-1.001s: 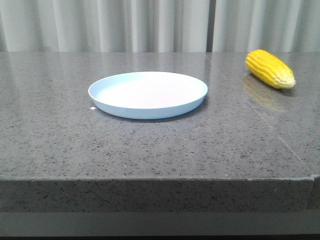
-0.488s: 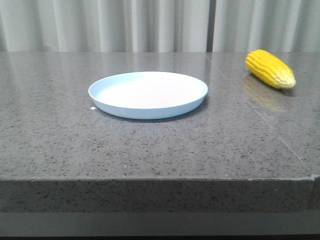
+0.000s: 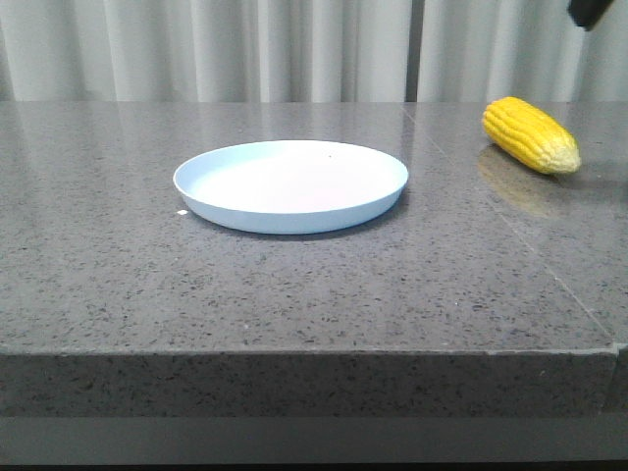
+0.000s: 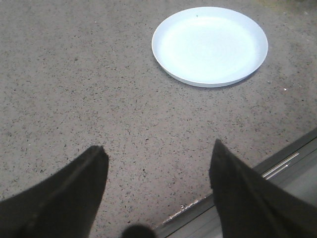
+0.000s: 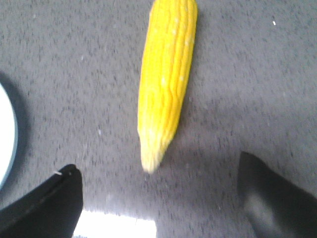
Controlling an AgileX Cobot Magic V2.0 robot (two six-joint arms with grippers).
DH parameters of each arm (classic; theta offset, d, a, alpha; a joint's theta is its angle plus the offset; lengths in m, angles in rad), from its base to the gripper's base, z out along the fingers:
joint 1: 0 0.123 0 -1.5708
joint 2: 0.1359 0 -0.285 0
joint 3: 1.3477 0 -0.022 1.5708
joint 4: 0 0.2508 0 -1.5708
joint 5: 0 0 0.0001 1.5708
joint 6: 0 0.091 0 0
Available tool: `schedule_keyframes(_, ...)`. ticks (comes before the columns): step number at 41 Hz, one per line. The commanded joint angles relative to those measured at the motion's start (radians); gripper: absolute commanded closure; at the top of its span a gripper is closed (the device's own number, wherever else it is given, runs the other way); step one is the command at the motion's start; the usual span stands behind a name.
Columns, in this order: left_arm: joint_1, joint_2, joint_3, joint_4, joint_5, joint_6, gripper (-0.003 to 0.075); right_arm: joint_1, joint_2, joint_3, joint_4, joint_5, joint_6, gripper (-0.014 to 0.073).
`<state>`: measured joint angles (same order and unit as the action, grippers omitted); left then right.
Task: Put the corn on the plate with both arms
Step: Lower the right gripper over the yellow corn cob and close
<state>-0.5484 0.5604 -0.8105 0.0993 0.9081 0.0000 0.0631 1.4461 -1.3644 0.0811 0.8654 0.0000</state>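
The yellow corn lies on the grey stone table at the far right, its paler tip pointing forward and right. The pale blue plate sits empty at the table's middle. In the right wrist view the corn lies ahead of my open right gripper, its tip pointing toward the jaws, and a sliver of the plate shows at the edge. A dark bit of the right arm shows at the top right corner of the front view. My left gripper is open and empty over the table near its front edge, the plate well ahead of it.
The table is grey speckled stone with a seam running near the corn. Its front edge lies right under the left gripper. White curtains hang behind the table.
A dark part of the right arm has come into the front view's top right corner. The corn and plate have not moved.
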Motion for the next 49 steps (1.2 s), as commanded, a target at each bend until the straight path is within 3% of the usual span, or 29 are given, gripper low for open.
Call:
schedule_keyframes(1,-0.004,0.003,-0.024,-0.002,-0.063,-0.014,0.0279,0.001,0.047,-0.111,0.006,-0.027,-0.012,-0.0062)
schedule_keyframes(20,-0.004,0.003,-0.024,-0.002,-0.063,-0.014,0.0279,0.001,0.37,-0.364,0.01,0.027,-0.03,-0.0062)
schedule_keyframes(41,-0.004,0.003,-0.024,-0.002,-0.063,-0.014,0.0279,0.001,0.493,-0.426,0.01,0.048,-0.032,-0.0059)
schedule_keyframes(45,-0.004,0.003,-0.024,-0.002,-0.063,-0.014,0.0279,0.001,0.499,-0.426,0.01,0.045,-0.032,-0.0022)
schedule_keyframes(49,-0.004,0.003,-0.024,-0.002,-0.063,-0.014,0.0279,0.001,0.503,-0.426,0.01,0.06,-0.032,0.009)
